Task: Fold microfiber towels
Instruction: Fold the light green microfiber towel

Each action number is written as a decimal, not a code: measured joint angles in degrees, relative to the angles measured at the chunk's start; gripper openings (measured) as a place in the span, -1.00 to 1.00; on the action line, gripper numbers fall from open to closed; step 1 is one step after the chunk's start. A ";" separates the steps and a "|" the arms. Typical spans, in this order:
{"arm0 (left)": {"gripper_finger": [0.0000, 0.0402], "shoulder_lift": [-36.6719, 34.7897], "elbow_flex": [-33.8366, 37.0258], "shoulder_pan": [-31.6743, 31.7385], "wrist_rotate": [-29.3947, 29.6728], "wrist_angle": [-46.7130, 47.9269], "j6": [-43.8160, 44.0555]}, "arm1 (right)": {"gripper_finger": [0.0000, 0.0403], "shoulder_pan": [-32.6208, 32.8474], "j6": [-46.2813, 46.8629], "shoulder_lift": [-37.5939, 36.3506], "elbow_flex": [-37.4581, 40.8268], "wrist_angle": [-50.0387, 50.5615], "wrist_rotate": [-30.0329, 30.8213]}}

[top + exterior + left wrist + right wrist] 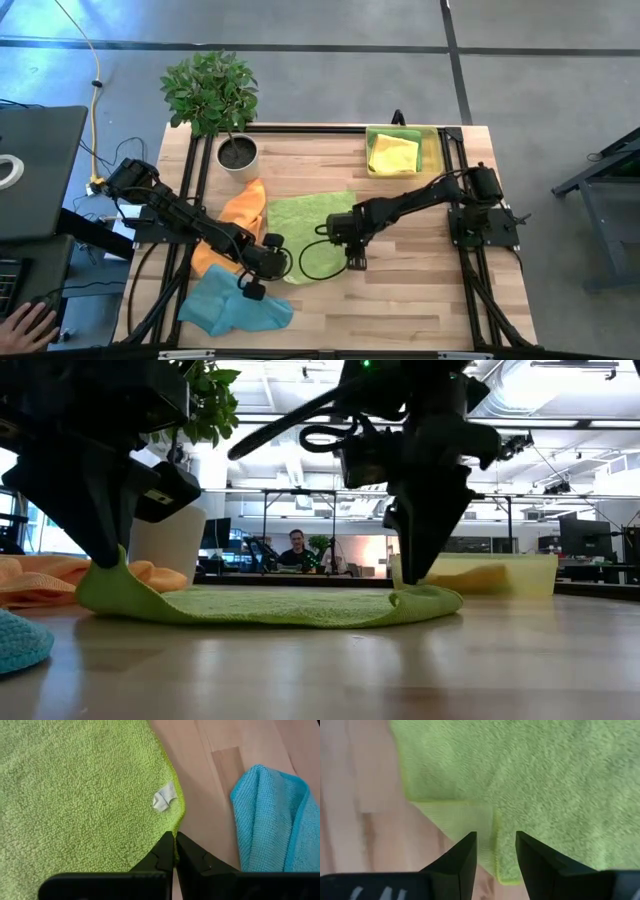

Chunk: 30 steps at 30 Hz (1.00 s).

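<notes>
A lime green towel (pixel 310 225) lies spread on the table's middle. My left gripper (pixel 283 270) is shut on its near left corner, which shows in the left wrist view (pixel 175 836) beside a white label (pixel 164 800). My right gripper (pixel 353 262) is open over the towel's near right corner (pixel 470 817), which is turned over. Its fingers stand on either side of that flap (pixel 495 840). An orange towel (pixel 240 215) and a light blue towel (pixel 235 305) lie to the left. A yellow towel (pixel 393 152) lies in the tray on a green one (pixel 405 135). My left gripper pinches the green towel's edge at the corner (pixel 176 831), just past the label, between its two fingers, coming from above. The low view shows that corner (pixel 120 572) drawn up off the table, while the middle of the towel (pixel 280 605) lies flat. My right gripper's tips are down at the towel's corner (pixel 425 595); I cannot tell whether they touch it.
A potted plant (pixel 237 152) stands at the far left. The translucent yellow tray (pixel 437 150) is at the far right. A dark cable loop (pixel 318 260) hangs over the green towel. Bare wood shows along the near right. A person's hand (pixel 25 322) is beyond the table's left side.
</notes>
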<state>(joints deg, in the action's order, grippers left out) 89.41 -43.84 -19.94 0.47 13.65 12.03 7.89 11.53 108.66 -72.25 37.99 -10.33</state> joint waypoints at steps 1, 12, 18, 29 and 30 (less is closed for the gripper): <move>-0.99 0.00 -0.01 0.00 0.00 0.00 0.00 | -0.37 -0.24 -0.02 0.00 0.00 -0.20 -0.90; -0.99 0.00 0.01 0.00 0.00 -0.19 -0.02 | -0.37 -0.32 0.10 1.66 0.00 -0.39 -6.66; -0.99 0.00 0.01 -0.23 -0.02 -0.17 0.00 | -0.37 0.07 0.15 1.66 0.00 -1.05 -6.77; -0.99 0.00 0.01 -1.33 0.04 -0.22 -0.02 | -0.37 2.83 0.69 1.66 0.00 0.29 -3.91; -0.99 0.00 0.01 -1.33 0.05 -0.24 -0.02 | -0.37 2.85 0.92 1.66 0.00 0.31 -2.34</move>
<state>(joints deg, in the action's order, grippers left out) 89.41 -43.84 -21.28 0.52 13.41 12.01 10.74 12.45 110.32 -72.25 38.30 -12.67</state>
